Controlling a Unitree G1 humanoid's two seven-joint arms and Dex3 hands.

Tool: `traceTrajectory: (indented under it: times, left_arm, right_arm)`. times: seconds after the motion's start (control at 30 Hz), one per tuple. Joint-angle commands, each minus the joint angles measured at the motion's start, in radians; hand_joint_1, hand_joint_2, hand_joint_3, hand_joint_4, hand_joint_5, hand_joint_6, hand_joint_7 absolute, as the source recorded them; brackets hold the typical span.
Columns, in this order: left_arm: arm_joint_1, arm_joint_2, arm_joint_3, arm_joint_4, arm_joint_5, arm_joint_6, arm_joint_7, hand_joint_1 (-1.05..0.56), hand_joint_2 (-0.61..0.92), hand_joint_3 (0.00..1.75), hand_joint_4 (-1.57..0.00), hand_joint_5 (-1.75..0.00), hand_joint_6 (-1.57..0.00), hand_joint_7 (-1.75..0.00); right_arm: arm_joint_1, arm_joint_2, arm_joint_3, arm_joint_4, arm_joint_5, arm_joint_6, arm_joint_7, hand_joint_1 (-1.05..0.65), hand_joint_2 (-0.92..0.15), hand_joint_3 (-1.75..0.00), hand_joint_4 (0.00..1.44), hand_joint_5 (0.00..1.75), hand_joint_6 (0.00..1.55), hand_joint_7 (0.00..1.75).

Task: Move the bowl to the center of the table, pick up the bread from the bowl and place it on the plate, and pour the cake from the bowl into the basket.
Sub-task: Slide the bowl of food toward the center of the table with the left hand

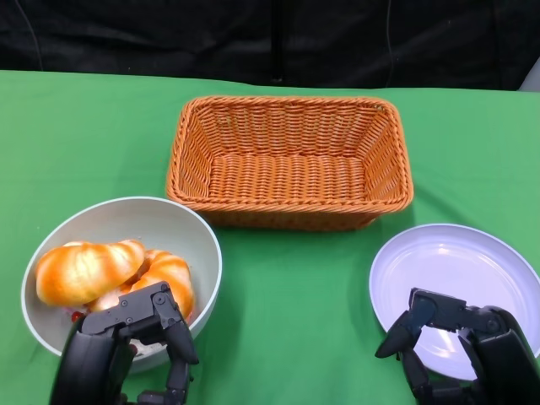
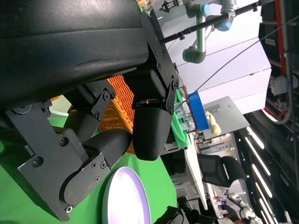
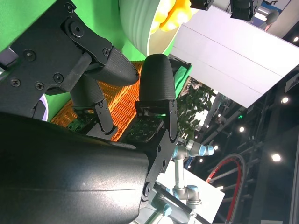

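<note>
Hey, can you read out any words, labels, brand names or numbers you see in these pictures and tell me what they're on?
None can be read in any view.
The woven orange wicker basket, the grey-white round bowl, the white round plate and the green tablecloth carry no print.
The black left hand and black right hand show only screws.
Background panels in both wrist views: no legible signs.

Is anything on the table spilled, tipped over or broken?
Nothing stands out. The bowl is upright with the bread inside, the basket sits level and has nothing in it, and the plate lies flat.
</note>
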Motion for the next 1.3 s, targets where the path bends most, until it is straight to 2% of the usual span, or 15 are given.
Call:
traceTrajectory:
  times: [0.03, 0.47, 0.57, 0.63, 0.73, 0.87, 0.93, 1.0, 1.07, 1.17, 1.3]
  left_arm:
    - [0.005, 0.015, 0.006, -0.005, -0.004, 0.002, -0.002, -0.16, 0.19, 1.68, -0.98, -1.72, -0.91, -1.53]
    - [0.001, 0.005, 0.005, -0.015, -0.062, 0.021, -0.009, -0.14, 0.17, 1.72, -0.99, -1.69, -0.92, -1.51]
    - [0.002, -0.010, 0.005, -0.032, -0.124, 0.026, -0.016, -0.11, 0.26, 1.60, -0.92, -1.59, -0.87, -1.41]
    - [-0.009, -0.014, 0.013, -0.024, -0.131, 0.003, -0.017, -0.15, 0.36, 1.37, -0.84, -1.43, -0.81, -1.23]
    - [-0.025, -0.016, 0.032, -0.013, -0.109, -0.016, -0.002, -0.23, 0.45, 1.13, -0.76, -1.34, -0.75, -1.08]
    - [-0.038, -0.027, 0.065, -0.002, -0.032, -0.048, 0.042, -0.28, 0.46, 1.08, -0.68, -1.37, -0.62, -1.07]
    - [-0.049, -0.023, 0.081, 0.000, -0.013, -0.064, 0.053, -0.32, 0.46, 1.08, -0.60, -1.39, -0.42, -1.12]
    - [-0.059, -0.007, 0.107, -0.003, 0.015, -0.074, 0.065, -0.35, 0.46, 1.08, -0.56, -1.40, -0.34, -1.14]
    - [-0.064, 0.004, 0.132, -0.009, 0.046, -0.074, 0.081, -0.38, 0.48, 1.04, -0.57, -1.34, -0.33, -1.11]
    - [-0.065, 0.027, 0.157, -0.030, 0.061, -0.052, 0.087, -0.45, 0.58, 0.85, -0.58, -1.26, -0.36, -1.00]
    - [-0.066, 0.060, 0.177, -0.051, 0.042, -0.025, 0.075, -0.44, 0.67, 0.68, -0.55, -1.15, -0.35, -0.85]
  right_arm:
    - [0.003, -0.007, -0.004, -0.003, 0.005, 0.002, -0.005, -0.24, -0.27, -1.47, 0.83, 1.59, 0.87, 1.15]
    - [-0.014, -0.001, -0.008, 0.021, -0.009, -0.013, -0.017, -0.25, -0.25, -1.52, 0.83, 1.60, 0.87, 1.16]
    - [-0.013, 0.000, -0.006, 0.019, -0.005, -0.007, -0.016, -0.25, -0.25, -1.50, 0.83, 1.60, 0.87, 1.16]
    - [-0.014, 0.001, -0.006, 0.020, -0.006, -0.006, -0.017, -0.25, -0.27, -1.48, 0.83, 1.60, 0.87, 1.16]
    - [-0.018, 0.003, -0.005, 0.024, -0.008, -0.009, -0.019, -0.25, -0.27, -1.47, 0.83, 1.61, 0.87, 1.16]
    - [-0.019, 0.003, -0.005, 0.022, -0.013, -0.007, -0.022, -0.25, -0.27, -1.47, 0.83, 1.60, 0.87, 1.16]
    - [-0.019, 0.002, -0.005, 0.021, -0.009, -0.009, -0.022, -0.24, -0.27, -1.47, 0.83, 1.60, 0.87, 1.16]
    - [-0.020, 0.001, -0.004, 0.024, -0.003, -0.012, -0.020, -0.24, -0.27, -1.47, 0.83, 1.60, 0.87, 1.16]
    - [-0.019, 0.000, -0.003, 0.025, 0.000, -0.014, -0.019, -0.24, -0.27, -1.49, 0.83, 1.61, 0.87, 1.16]
    - [-0.019, -0.001, -0.004, 0.026, -0.007, -0.017, -0.021, -0.24, -0.26, -1.51, 0.83, 1.61, 0.87, 1.16]
    - [-0.017, 0.000, -0.003, 0.024, -0.008, -0.015, -0.022, -0.24, -0.25, -1.52, 0.82, 1.61, 0.86, 1.17]
